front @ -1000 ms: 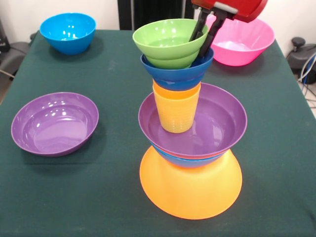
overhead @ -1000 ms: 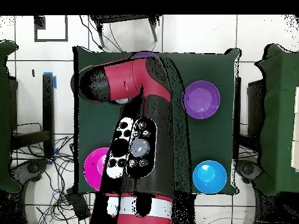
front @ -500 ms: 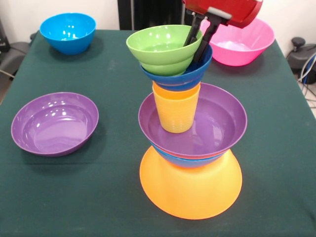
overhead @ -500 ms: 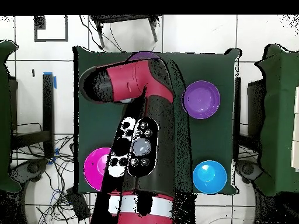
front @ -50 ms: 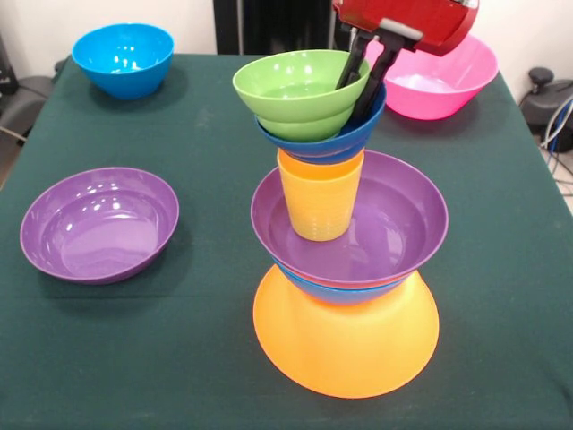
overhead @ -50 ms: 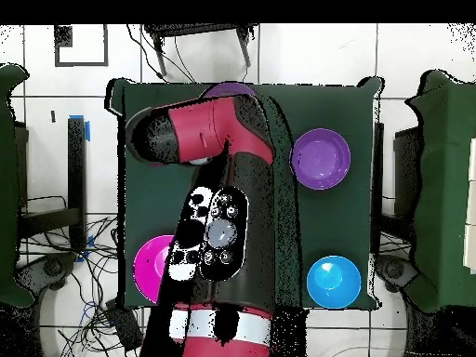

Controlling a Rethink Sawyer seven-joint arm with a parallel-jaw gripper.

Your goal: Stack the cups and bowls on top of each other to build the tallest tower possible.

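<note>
From overhead my own arm (overhead @ -50 ms: 218,186) covers nearly the whole tower; only a sliver of purple rim shows past it at twelve o'clock. In the front view my end effector (front @ -50 ms: 358,79) comes in from the top edge, its two black fingers (front @ -50 ms: 347,68) set narrow, one inside the green bowl (front @ -50 ms: 300,92) and one outside its rim at three o'clock, so I am gripping that bowl by its wall. The fingertips are hidden by the green bowl, which sits tilted in the dark blue bowl (front @ -50 ms: 324,139).

The tower (front @ -50 ms: 345,260) stands near the front edge of the desk (front @ -50 ms: 215,358). I count six pieces: the upside-down yellow-orange bowl (front @ -50 ms: 346,345), a bright blue bowl (front @ -50 ms: 345,292) showing only as a thin edge, a purple bowl (front @ -50 ms: 394,224), a yellow ribbed cup (front @ -50 ms: 320,199), the dark blue bowl, then the green one.

Three bowls stand loose: a second purple bowl (front @ -50 ms: 98,224) at nine o'clock from the tower, a second bright blue bowl (front @ -50 ms: 123,58) at eleven o'clock, and a pink bowl (front @ -50 ms: 443,76) at one o'clock, partly behind my end effector.
</note>
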